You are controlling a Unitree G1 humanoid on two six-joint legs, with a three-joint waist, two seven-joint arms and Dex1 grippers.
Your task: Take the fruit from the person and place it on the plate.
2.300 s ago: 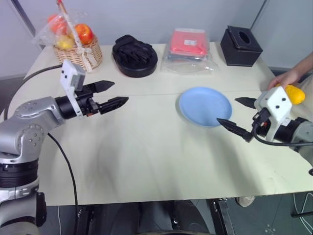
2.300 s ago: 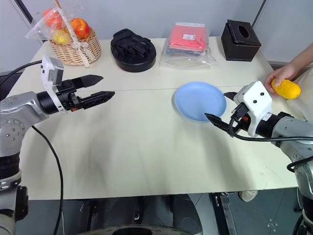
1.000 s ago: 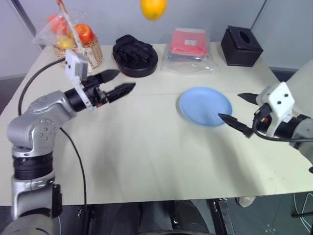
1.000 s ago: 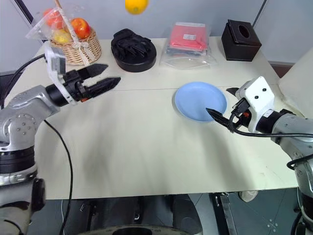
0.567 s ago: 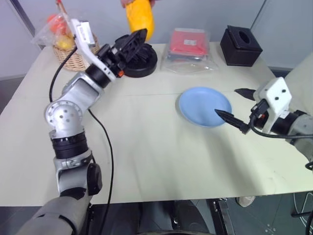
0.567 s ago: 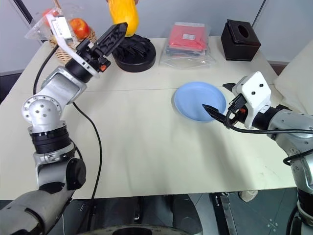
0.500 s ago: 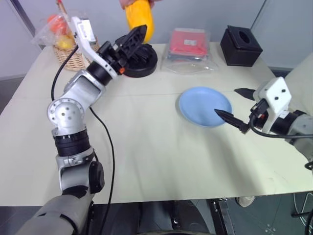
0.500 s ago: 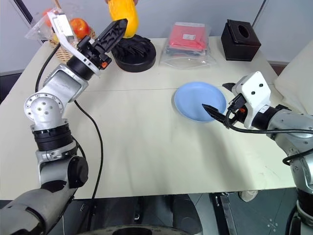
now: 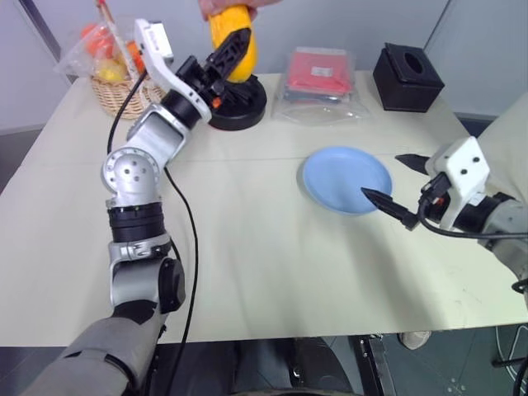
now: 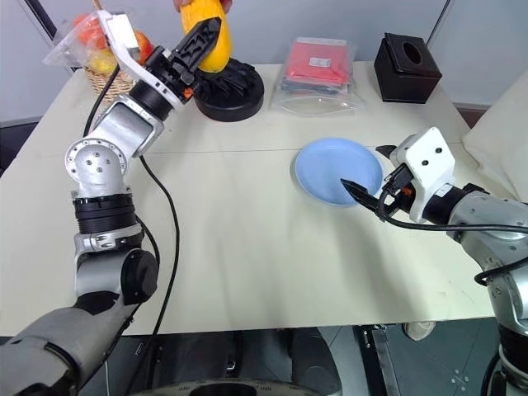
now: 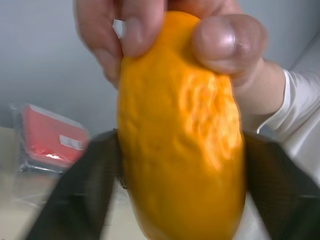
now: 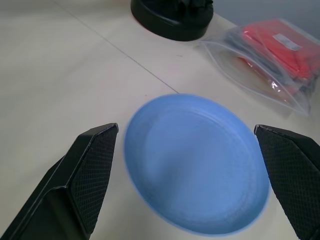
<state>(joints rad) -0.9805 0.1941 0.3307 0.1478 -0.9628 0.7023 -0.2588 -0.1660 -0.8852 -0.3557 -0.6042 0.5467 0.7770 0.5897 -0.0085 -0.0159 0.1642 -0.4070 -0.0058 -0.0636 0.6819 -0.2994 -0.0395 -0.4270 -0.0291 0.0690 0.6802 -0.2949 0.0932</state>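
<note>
My left fingers (image 11: 75, 195) are closing on the fruit (image 11: 182, 135), which the person's hand (image 11: 165, 30) holds from above. My right fingers (image 12: 90, 170) are released, just beside the plate (image 12: 195, 162).

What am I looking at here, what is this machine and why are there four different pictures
It's a humanoid robot with two arms, each ending in a two-fingered black gripper. Two pictures look down from its head; the other two come from a camera on each wrist. The left gripper is closing on a fruit that a person's hand holds by its top. The right gripper waits open beside the plate. On the table also sit a basket, a black dish, a red packet and a black box.
</note>
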